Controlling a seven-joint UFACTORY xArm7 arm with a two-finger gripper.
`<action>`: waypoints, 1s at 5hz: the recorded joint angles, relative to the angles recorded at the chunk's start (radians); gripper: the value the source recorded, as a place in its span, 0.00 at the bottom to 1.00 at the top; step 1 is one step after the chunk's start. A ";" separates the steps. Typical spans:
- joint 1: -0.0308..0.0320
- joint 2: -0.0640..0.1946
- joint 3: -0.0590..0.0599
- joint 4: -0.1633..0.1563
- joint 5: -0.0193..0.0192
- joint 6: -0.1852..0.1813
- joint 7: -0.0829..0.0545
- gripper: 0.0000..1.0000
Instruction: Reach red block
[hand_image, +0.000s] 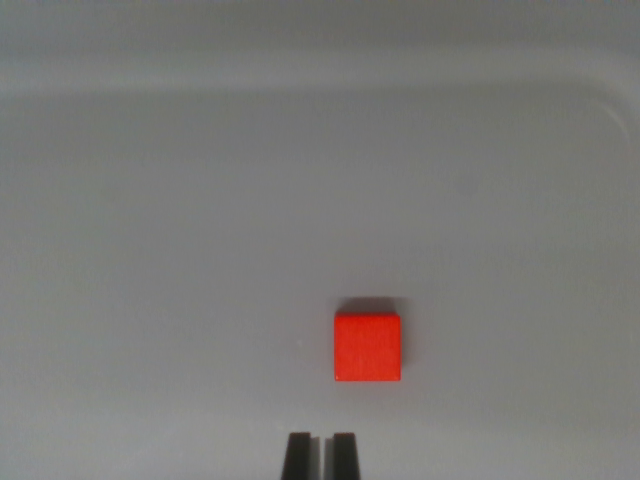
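My view is soft and evenly lit, slightly blurred throughout; the red block (367, 347) casts a thin dark shadow along its far edge, without glare.

Bare grey test tray (200, 200), lab-like.
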 joint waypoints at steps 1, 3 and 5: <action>-0.0017 0.011 -0.001 -0.025 0.0011 -0.037 -0.001 0.00; -0.0036 0.023 -0.001 -0.052 0.0022 -0.076 -0.002 0.00; -0.0056 0.035 -0.002 -0.081 0.0034 -0.118 -0.002 0.00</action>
